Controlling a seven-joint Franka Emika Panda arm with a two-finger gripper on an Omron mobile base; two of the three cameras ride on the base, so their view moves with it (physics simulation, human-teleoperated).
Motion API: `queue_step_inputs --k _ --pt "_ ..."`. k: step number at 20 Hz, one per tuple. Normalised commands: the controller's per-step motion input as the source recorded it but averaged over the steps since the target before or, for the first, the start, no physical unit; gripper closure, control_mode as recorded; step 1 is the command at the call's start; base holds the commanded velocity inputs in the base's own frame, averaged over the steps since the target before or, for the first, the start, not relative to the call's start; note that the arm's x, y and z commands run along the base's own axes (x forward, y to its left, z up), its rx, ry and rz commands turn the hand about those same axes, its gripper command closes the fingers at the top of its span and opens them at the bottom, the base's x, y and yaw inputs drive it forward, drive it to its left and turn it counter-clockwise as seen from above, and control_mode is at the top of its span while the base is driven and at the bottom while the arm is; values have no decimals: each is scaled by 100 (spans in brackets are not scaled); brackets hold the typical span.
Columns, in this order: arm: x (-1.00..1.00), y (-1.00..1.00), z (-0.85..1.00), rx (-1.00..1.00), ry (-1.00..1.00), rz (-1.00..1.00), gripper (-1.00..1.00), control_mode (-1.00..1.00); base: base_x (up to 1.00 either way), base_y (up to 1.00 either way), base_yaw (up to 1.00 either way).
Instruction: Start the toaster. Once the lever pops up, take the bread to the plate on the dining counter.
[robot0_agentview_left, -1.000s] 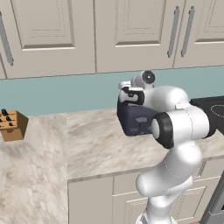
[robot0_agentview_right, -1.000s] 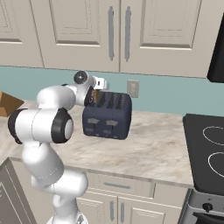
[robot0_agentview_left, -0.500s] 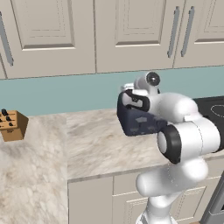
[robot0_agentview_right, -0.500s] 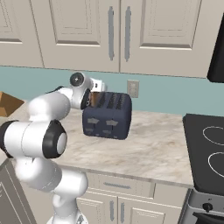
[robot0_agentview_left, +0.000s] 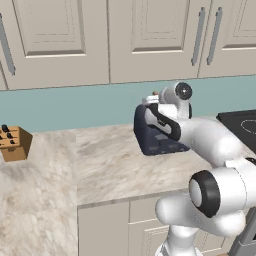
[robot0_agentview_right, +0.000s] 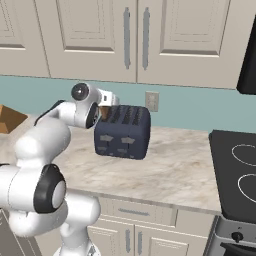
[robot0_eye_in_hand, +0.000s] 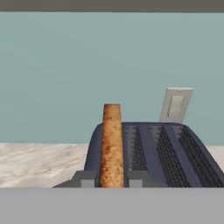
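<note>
The dark navy toaster (robot0_agentview_right: 123, 133) stands on the marbled counter against the teal wall, also seen as the toaster (robot0_agentview_left: 154, 134) and the toaster (robot0_eye_in_hand: 155, 148). A golden-brown bread (robot0_eye_in_hand: 112, 144) slice stands upright, edge-on, over the toaster's end slot. My gripper (robot0_eye_in_hand: 112, 180) is shut on the bread's lower part, one grey fingertip (robot0_eye_in_hand: 85, 178) on each side. From the right base view the bread (robot0_agentview_right: 104, 113) shows as a brown sliver between my gripper (robot0_agentview_right: 107, 107) and the toaster's left end. The plate and the dining counter are out of view.
A tan knife block (robot0_agentview_left: 14, 143) sits far left on the counter (robot0_agentview_left: 100, 170). A wall outlet (robot0_agentview_right: 151, 101) is behind the toaster. The black stove top (robot0_agentview_right: 235, 170) lies to the right. Cabinets (robot0_agentview_right: 135, 35) hang above.
My elbow and forearm have swung down and toward the cameras. The hand has stayed at the toaster's end, still shut on the bread.
</note>
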Motion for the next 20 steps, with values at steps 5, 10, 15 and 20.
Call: queue_step_inputs --k 5,10,15,20 --pt "-56 0 41 0 0 0 100 -100 0 0 0" --pt "-80 0 14 0 0 0 100 -100 0 0 0" --pt "-91 -3 18 0 4 -2 100 -100 0 0 0" --pt "-97 -2 33 0 18 -2 100 -100 0 0 0"
